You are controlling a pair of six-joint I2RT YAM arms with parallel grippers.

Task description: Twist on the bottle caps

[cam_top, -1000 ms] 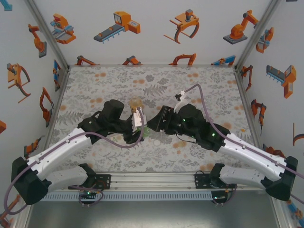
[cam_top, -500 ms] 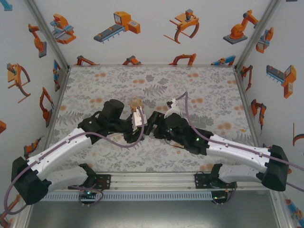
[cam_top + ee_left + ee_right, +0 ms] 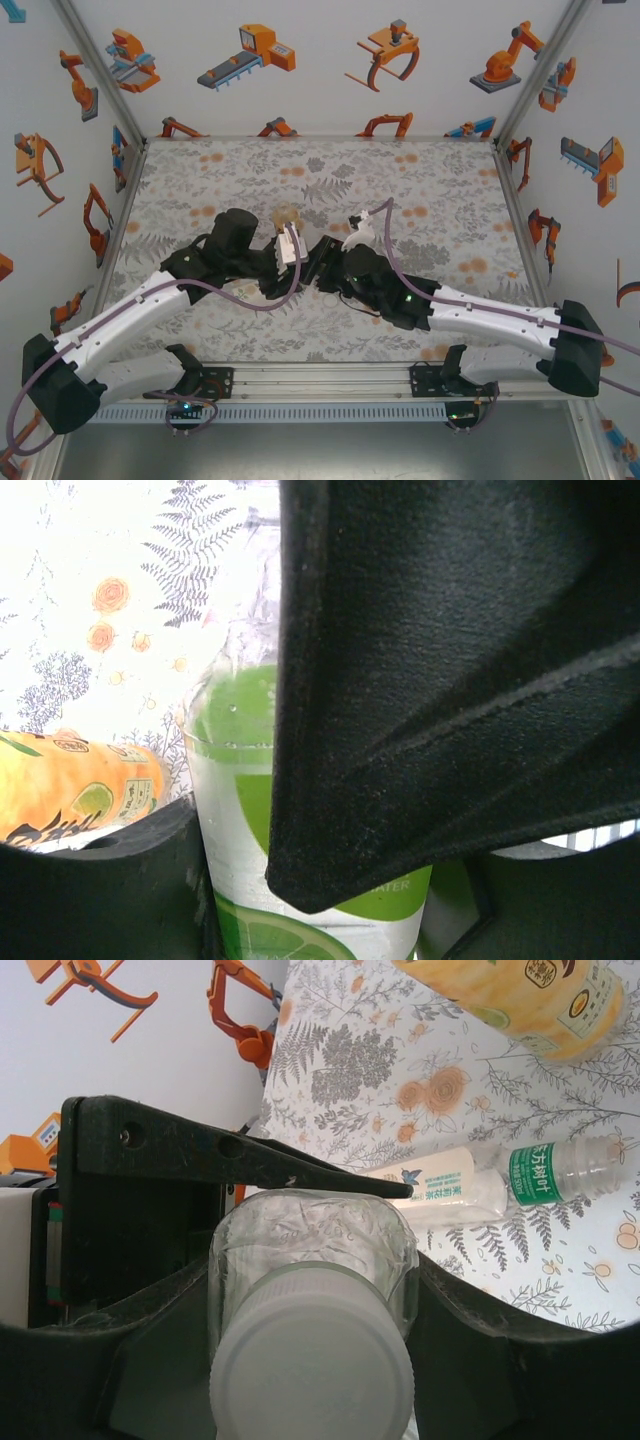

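Note:
A clear bottle [image 3: 235, 780] with a green lime label stands between the fingers of my left gripper [image 3: 320, 915], which is shut on its body. In the top view the left gripper [image 3: 283, 272] and right gripper [image 3: 318, 265] meet at mid-table, hiding the bottle. A white bottle cap [image 3: 312, 1370] sits on the bottle's neck [image 3: 310, 1230]. My right gripper [image 3: 312, 1290] is closed round the bottle's clear upper part, a finger against each side. One broad black right finger [image 3: 450, 660] blocks much of the left wrist view.
An amber tea bottle [image 3: 520, 995] lies on the floral table [image 3: 450, 190] beyond the grippers, its top also seen from above [image 3: 287, 214]. A small bottle with a pale and green label [image 3: 480, 1185] lies beside it. Side walls fence the table.
The right arm has swung left to the bottle, and its jaws have narrowed onto the bottle's clear upper part. The left arm has barely moved.

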